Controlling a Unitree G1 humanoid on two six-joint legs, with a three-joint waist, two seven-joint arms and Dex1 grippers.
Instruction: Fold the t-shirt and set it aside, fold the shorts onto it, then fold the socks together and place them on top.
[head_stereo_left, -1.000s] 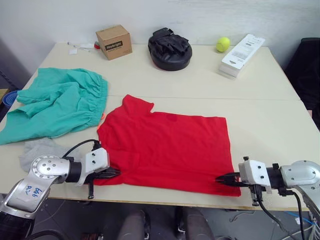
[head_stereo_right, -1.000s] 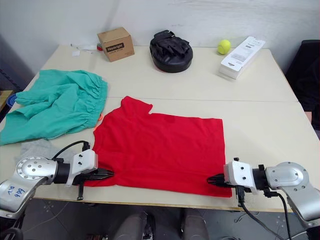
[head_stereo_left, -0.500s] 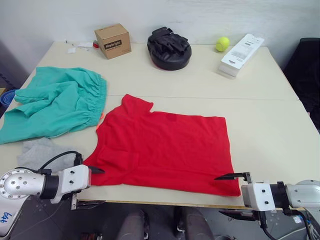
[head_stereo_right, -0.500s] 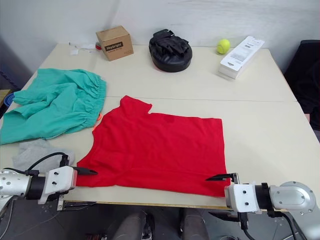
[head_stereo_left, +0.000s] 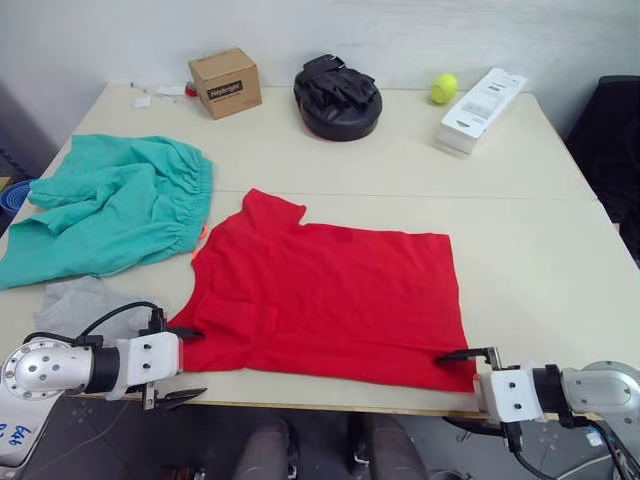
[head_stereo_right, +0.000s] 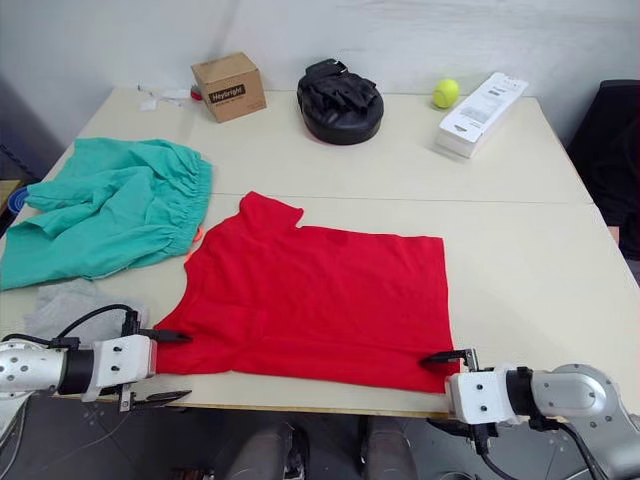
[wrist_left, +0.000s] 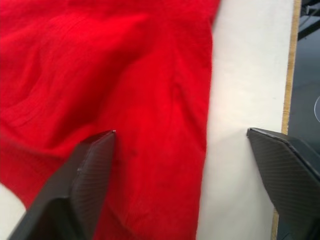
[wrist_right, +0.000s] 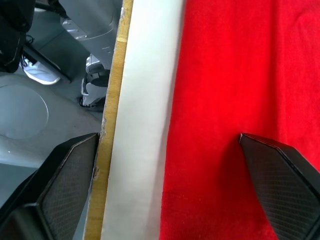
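The red t-shirt (head_stereo_left: 330, 295) lies spread flat at the front middle of the table. My left gripper (head_stereo_left: 188, 363) is open at the shirt's near left corner, one finger above the cloth and the other at the table's front edge. My right gripper (head_stereo_left: 463, 390) is open the same way at the near right corner. In the wrist views, each gripper (wrist_left: 181, 132) (wrist_right: 169, 135) spans the hem without clamping it. The teal-green shorts (head_stereo_left: 110, 205) lie crumpled at the left. The grey socks (head_stereo_left: 78, 303) rest just in front of them.
Along the far side stand a cardboard box (head_stereo_left: 226, 83), a black padded mitt (head_stereo_left: 338, 97), a yellow tennis ball (head_stereo_left: 445, 88) and a white package (head_stereo_left: 482, 108). A blue object (head_stereo_left: 18, 195) sits off the left edge. Bare tabletop (head_stereo_left: 540, 250) lies right of the shirt.
Both grippers were shut at the shirt's near corners. They opened, drew back past the table's front edge, and now sit slightly forward again, straddling the hem. The near left corner lies further out.
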